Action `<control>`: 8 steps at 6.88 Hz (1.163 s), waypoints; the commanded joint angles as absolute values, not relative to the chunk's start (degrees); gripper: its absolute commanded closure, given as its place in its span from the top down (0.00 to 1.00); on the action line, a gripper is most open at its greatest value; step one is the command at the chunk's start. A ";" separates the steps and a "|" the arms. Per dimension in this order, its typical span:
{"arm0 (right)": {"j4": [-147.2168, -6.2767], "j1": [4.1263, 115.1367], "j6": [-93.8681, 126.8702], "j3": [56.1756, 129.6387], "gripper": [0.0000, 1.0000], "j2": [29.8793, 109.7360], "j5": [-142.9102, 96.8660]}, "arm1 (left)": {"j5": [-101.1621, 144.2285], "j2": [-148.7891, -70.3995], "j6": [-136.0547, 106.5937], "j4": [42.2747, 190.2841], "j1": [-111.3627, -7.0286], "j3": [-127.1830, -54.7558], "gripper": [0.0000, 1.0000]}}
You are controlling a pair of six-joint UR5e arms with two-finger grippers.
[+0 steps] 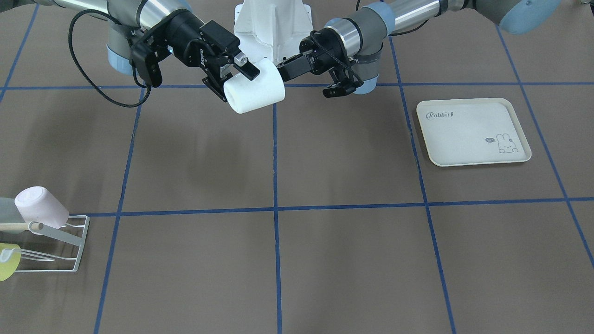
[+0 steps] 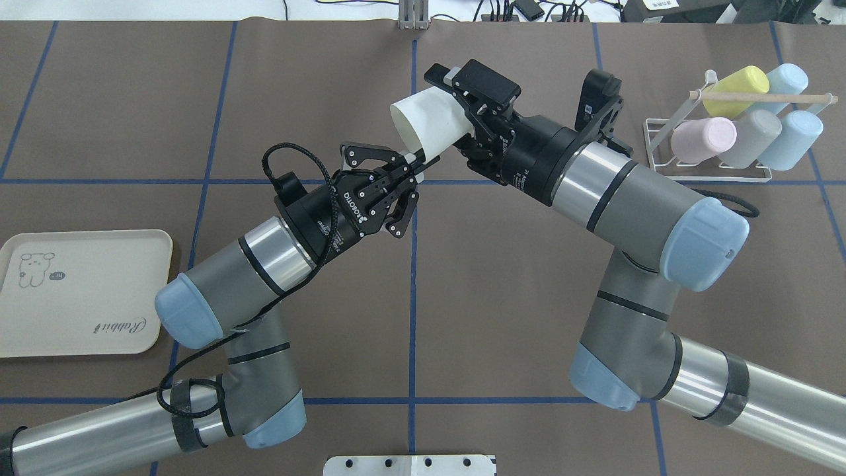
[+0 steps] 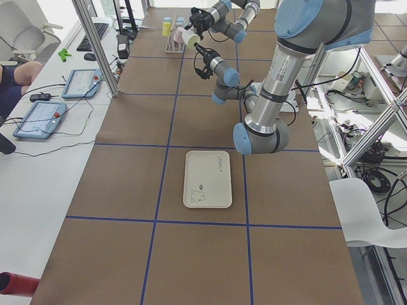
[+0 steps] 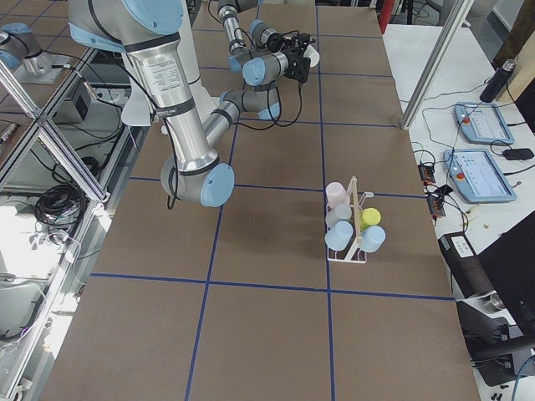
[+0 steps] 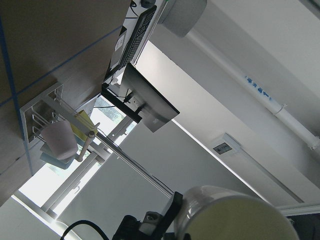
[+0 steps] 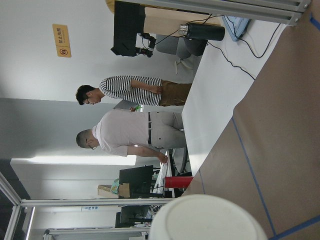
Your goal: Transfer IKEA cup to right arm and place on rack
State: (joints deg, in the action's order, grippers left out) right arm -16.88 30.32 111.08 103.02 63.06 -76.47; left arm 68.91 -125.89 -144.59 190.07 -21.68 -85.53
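Note:
The white IKEA cup [image 2: 429, 122] hangs on its side in mid-air over the table's middle, well out from the robot's base. My left gripper [image 2: 453, 109] is shut on the cup, one finger on each side of its wall. In the front-facing view the left gripper holds the cup [image 1: 255, 90]. My right gripper sits at the cup's closed end with its fingers spread and holds nothing. The white wire rack [image 2: 710, 170] stands at the far right and holds several pastel cups. The cup fills the bottom of both wrist views [image 5: 240, 215] [image 6: 205, 220].
A cream rabbit-print tray [image 2: 79, 291] lies flat on the left side of the table, also seen in the front-facing view [image 1: 473, 132]. The rack [image 1: 74, 246] has a wooden dowel [image 2: 760, 96] across its top. Two operators [image 6: 135, 130] stand beyond the table.

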 commanded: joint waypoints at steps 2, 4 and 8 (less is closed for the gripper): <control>-16.96 30.50 111.01 102.83 1.00 63.02 -76.46 | 68.64 -126.30 -144.49 190.11 -21.45 -85.61 0.00; -16.96 30.76 111.01 102.74 1.00 63.11 -76.46 | 68.82 -126.30 -144.40 190.19 -21.45 -85.69 0.00; -16.96 30.85 111.09 102.66 0.13 63.63 -76.55 | 68.91 -126.21 -144.40 190.37 -21.45 -85.69 0.00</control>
State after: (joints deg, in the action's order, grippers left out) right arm -16.96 30.84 111.02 102.72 63.54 -76.48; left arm 68.90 -126.22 -144.40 190.30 -21.52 -85.69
